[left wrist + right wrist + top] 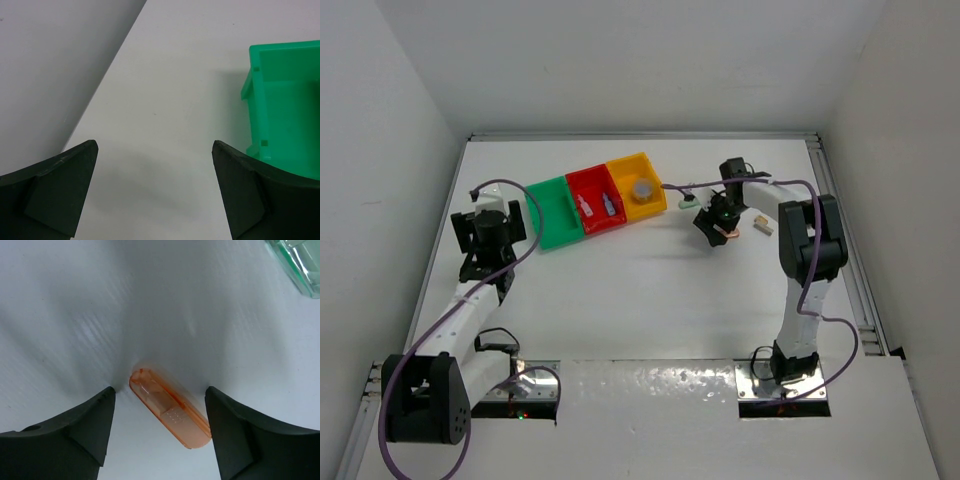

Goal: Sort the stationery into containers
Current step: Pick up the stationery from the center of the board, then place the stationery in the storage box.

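Where arms reach, table [640,300] carries 3 joined bins: green bin [552,214], red bin [585,177] holding 2 small pieces [586,207], yellow-orange bin [628,163] holding grey roll [642,187]. My left pincer [155,145]: jaws wide apart above table, beside green bin, nothing between. My right pincer [159,390]: jaws apart, orange piece [170,412] flat on table between them. Tan block [761,224] and pale green piece [688,208] lie near.

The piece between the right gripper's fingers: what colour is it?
The piece is see-through orange, best seen in the right wrist view.

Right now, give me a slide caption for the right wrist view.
Open right gripper around an orange piece, a pale green piece at the top right corner.
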`<state>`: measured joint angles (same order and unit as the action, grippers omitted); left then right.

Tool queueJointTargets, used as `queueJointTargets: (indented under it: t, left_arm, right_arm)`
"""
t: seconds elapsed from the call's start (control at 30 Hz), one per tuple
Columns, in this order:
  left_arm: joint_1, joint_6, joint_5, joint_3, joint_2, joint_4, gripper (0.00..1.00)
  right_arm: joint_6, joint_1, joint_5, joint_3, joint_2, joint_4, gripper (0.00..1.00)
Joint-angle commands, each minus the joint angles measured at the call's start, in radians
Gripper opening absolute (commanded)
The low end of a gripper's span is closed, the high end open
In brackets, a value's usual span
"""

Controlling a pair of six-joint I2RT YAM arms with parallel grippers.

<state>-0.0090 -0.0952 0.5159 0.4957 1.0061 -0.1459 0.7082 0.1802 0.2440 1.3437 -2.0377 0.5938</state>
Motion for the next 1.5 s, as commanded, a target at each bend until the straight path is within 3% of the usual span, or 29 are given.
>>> queueJointTargets:
  t: [0.0,0.1,0.2,0.23,0.3,0.47,0.57,0.6,0.67,0.7,0.77,0.83,0.9,1.0,1.17,1.33,1.47]
  left_arm:
    - [0.009,-0.014,0.001,0.043,0.003,-0.044,0.96]
    - [0.007,-0.008,-0.002,0.044,0.003,-0.041,0.96]
    - [0.007,-0.003,-0.007,0.044,0.005,-0.038,0.96]
    - [0.009,-0.003,-0.007,0.043,0.005,-0.038,0.96]
    - [0.009,-0.008,-0.007,0.044,0.002,-0.038,0.96]
    - [0.009,-0.015,0.003,0.038,-0.006,-0.041,0.96]
    - [0.007,0.006,0.021,0.032,-0.011,-0.032,0.96]
    - [0.009,0.02,0.044,0.035,-0.009,-0.021,0.96]
    - [0.033,0.06,0.084,0.079,-0.009,0.06,0.96]
    - [0.035,0.078,0.098,0.107,-0.012,0.101,0.96]
    - [0.034,-0.003,0.005,0.222,-0.041,0.225,0.96]
    - [0.03,-0.139,-0.045,0.241,-0.118,0.178,0.96]
    - [0.02,-0.26,-0.044,0.154,-0.208,0.02,0.98]
    - [0.02,-0.32,-0.042,0.051,-0.294,-0.032,0.98]
    - [0.021,-0.198,-0.013,0.017,-0.324,0.12,0.98]
    - [0.02,-0.155,0.038,-0.022,-0.327,0.143,0.98]
    - [0.02,-0.133,0.052,-0.045,-0.316,0.135,0.98]
  right_arm:
    - [0.056,-0.005,-0.055,-0.026,0.011,0.018,0.69]
    - [0.069,-0.011,-0.083,-0.078,0.036,0.001,0.64]
    - [0.044,-0.004,-0.121,-0.075,0.013,0.0,0.36]
    - [0.031,-0.001,-0.129,-0.058,-0.001,0.011,0.11]
    - [-0.033,0.008,-0.159,-0.011,-0.027,0.046,0.0]
    - [-0.099,0.057,-0.146,0.002,0.049,0.035,0.0]
    - [-0.31,0.113,-0.06,0.026,0.149,-0.076,0.0]
    - [-0.472,0.146,-0.004,0.031,0.175,-0.131,0.0]
    - [-0.625,0.185,0.041,0.035,0.235,-0.338,0.0]
    - [-0.777,0.224,0.057,0.041,0.243,-0.417,0.0]
    - [-0.908,0.286,0.046,0.118,0.209,-0.572,0.0]
    - [-0.955,0.349,0.0,0.285,0.109,-0.569,0.0]
    - [-0.954,0.387,-0.012,0.433,0.003,-0.557,0.0]
    - [-0.975,0.418,-0.049,0.537,-0.085,-0.561,0.0]
    - [-1.052,0.455,-0.201,0.563,-0.197,-0.738,0.0]
    - [-1.004,0.489,-0.242,0.635,-0.298,-0.733,0.0]
    - [-1.01,0.502,-0.275,0.601,-0.34,-0.741,0.0]
